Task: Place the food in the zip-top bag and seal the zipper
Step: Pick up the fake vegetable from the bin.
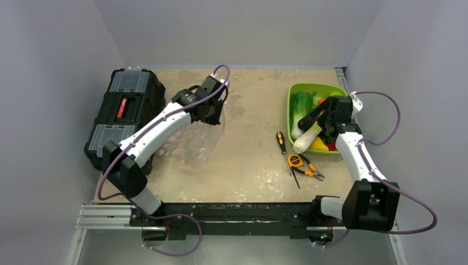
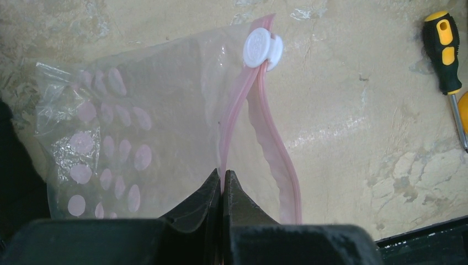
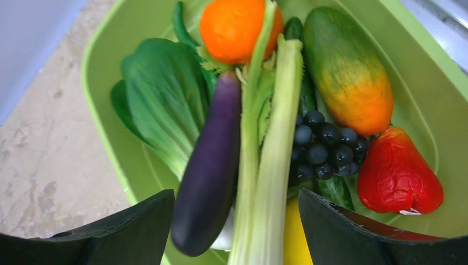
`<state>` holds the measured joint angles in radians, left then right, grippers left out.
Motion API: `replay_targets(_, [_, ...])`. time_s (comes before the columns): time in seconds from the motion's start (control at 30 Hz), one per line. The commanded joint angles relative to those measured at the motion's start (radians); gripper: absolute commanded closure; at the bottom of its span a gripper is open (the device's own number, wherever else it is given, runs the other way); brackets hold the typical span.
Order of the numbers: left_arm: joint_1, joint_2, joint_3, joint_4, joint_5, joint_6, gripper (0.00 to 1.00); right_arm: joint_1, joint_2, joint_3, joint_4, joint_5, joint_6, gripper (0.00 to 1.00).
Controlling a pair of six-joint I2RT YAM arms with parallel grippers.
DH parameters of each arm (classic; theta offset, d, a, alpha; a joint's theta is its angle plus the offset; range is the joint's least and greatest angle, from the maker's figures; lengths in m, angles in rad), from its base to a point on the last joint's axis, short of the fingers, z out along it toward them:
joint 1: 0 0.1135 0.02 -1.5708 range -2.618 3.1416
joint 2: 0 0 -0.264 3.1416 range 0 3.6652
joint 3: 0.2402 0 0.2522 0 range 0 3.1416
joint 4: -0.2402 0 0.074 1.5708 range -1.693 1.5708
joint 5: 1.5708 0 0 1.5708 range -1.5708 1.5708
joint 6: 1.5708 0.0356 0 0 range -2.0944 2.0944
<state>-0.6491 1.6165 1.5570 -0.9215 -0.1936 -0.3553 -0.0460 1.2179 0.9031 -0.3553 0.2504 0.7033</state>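
The clear zip-top bag [image 1: 190, 141] with pink dots lies left of centre on the table. My left gripper [image 2: 223, 175] is shut on one lip of its pink zipper [image 2: 237, 105]. The other lip [image 2: 278, 160] bows away, so the mouth gapes. A white slider [image 2: 259, 48] sits at the strip's far end. My right gripper [image 3: 237, 232] is open over the lime-green bin [image 1: 295, 91], its fingers straddling a purple eggplant [image 3: 209, 165] and a pale green stalk [image 3: 270, 165]. A leafy green vegetable [image 3: 160, 99] lies to their left. In the top view a whitish stalk base [image 1: 305, 142] sticks out below the right gripper [image 1: 315, 124].
The bin also holds an orange fruit [image 3: 234, 27], a green-orange fruit [image 3: 347, 66], dark grapes [image 3: 325, 149] and a red pepper [image 3: 397, 176]. A screwdriver [image 1: 282, 144], tape measure [image 1: 296, 160] and pliers [image 1: 310, 171] lie right of centre. A black toolbox [image 1: 124, 110] stands at the left.
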Motion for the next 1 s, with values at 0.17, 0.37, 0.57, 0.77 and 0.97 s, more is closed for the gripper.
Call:
replay_targets(0.17, [0.004, 0.002, 0.018, 0.024, 0.048, 0.026, 1.00, -0.044, 0.049, -0.082, 0.116, -0.081, 0.066, 0.33])
replay_targets(0.37, [0.005, 0.001, 0.022, 0.019, 0.061, 0.032, 1.00, -0.048, 0.118, -0.120, 0.195, -0.102, 0.067, 0.48])
replay_targets(0.57, [0.004, -0.002, 0.020, 0.020, 0.055, 0.039, 1.00, -0.050, 0.179, -0.101, 0.218, -0.128, 0.081, 0.58])
replay_targets(0.77, [0.004, -0.013, 0.015, 0.024, 0.050, 0.045, 1.00, -0.049, 0.189, -0.086, 0.178, -0.170, 0.075, 0.76])
replay_targets(0.97, [0.005, -0.023, 0.011, 0.029, 0.089, 0.038, 1.00, -0.049, 0.024, -0.034, 0.083, -0.114, 0.013, 0.86])
